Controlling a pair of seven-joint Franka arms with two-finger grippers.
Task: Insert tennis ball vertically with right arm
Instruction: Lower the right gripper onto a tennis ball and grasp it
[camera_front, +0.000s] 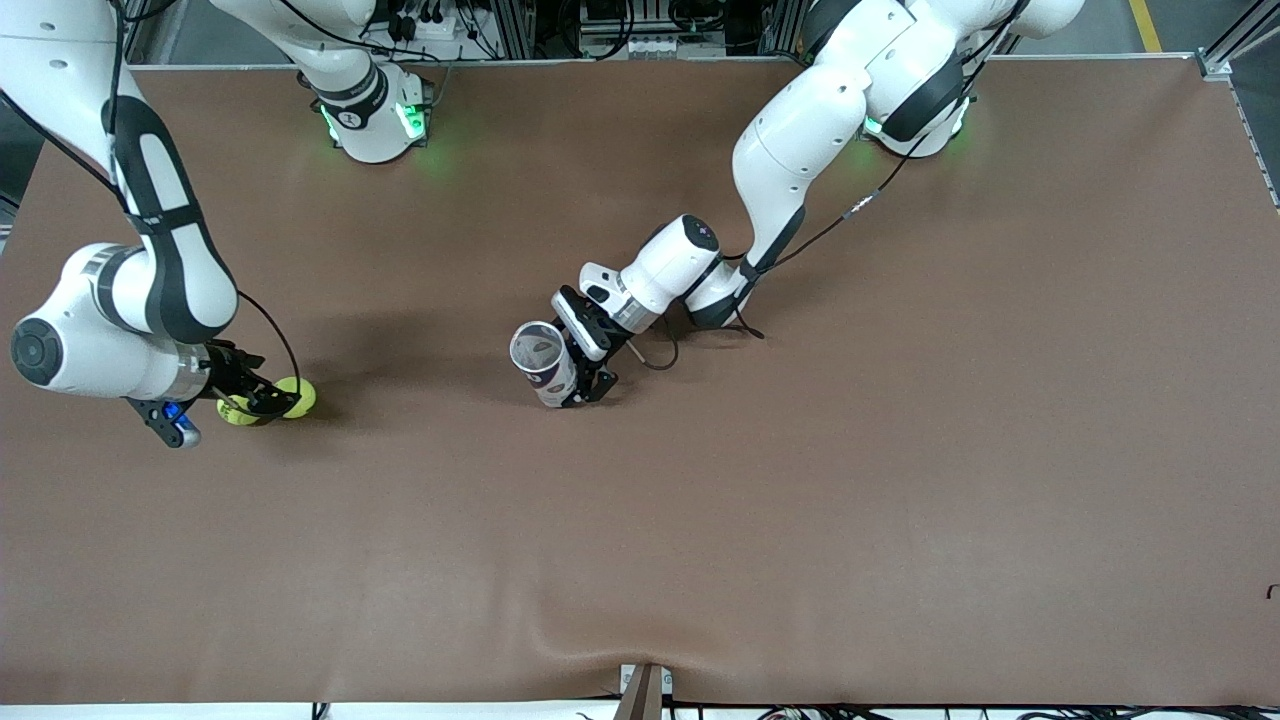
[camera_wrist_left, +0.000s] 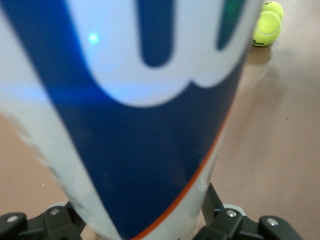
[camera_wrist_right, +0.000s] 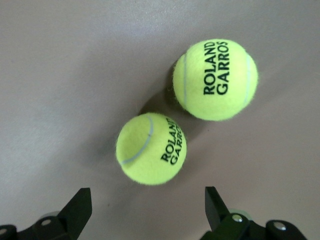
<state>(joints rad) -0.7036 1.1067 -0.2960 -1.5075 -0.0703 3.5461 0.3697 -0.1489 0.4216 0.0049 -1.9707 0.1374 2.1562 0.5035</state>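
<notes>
Worktop (camera_front: 640, 560): brown matte mat; the strip nearest the front camera carries a shallow ripple at 6 o'clock, just above a small metal bracket (camera_front: 645, 690) at the edge.
Pair of balls: two yellow tennis balls, printed ROLAND GARROS, lie just beside each other at about 8 o'clock from the can, toward the right arm's end of the worktop.
Aimed ball: the aimed tennis ball (camera_wrist_right: 151, 148) sits just ahead of the right gripper's gap; the spare tennis ball (camera_wrist_right: 216, 79) lies off toward one side.
Right gripper (camera_front: 262, 403): low over the pair, fingers spread wide, holding nothing.
Can: the tennis ball can (camera_front: 545, 365), blue and white, stands mid-worktop with its open mouth up.
Left gripper (camera_front: 590, 385): set around the can's lower part; whether it clamps the can or stands loose of it I cannot tell.
Step, as I judge it: the pick has not been made; the carry and the drop are yet to come.
Risk one: a closure off the ball's centre would squirt it away across the smooth mat.
Risk two: a finger could nudge the spare ball and roll it.
Risk three: the can mouth looks barely wider than a ball, so a drop off-axis would catch the rim and, if the can is unheld, tip it.
Room: arm bases at 12 o'clock, with framing and cables above them.
</notes>
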